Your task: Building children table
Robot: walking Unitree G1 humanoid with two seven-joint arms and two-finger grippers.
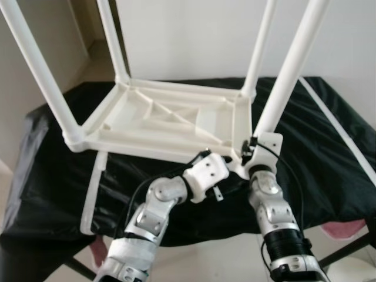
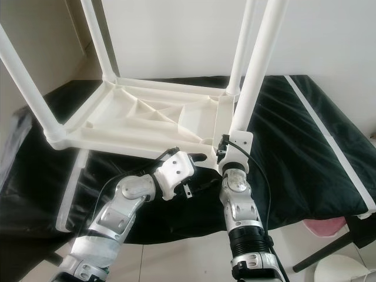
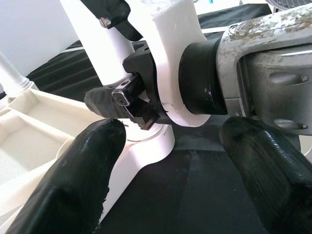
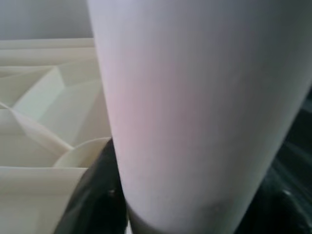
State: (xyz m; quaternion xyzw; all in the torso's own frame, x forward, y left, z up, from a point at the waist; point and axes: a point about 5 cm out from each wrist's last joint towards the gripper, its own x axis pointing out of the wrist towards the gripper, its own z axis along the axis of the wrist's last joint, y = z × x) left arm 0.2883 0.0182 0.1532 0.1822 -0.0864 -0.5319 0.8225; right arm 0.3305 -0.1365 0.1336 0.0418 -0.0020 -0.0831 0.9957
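A white plastic children's table (image 1: 170,120) lies upside down on a black cloth, its legs pointing up. My right gripper (image 1: 254,148) is shut around the base of the near right leg (image 1: 291,70), just above its corner socket. The right wrist view has that leg (image 4: 195,107) pressed close between the dark fingers (image 4: 97,195). My left gripper (image 3: 170,146) is open at the same corner, its two black fingers (image 3: 83,170) spread either side of the socket and pointing at the right wrist. From the head, the left wrist (image 1: 205,175) sits under the table's near edge.
The black cloth (image 1: 53,176) covers a low surface that ends near my arms. One flat white strip (image 1: 94,194) lies on it at the left, and a long white strip (image 1: 341,135) lies at the right. Something pink (image 1: 346,229) sits on the floor at lower right.
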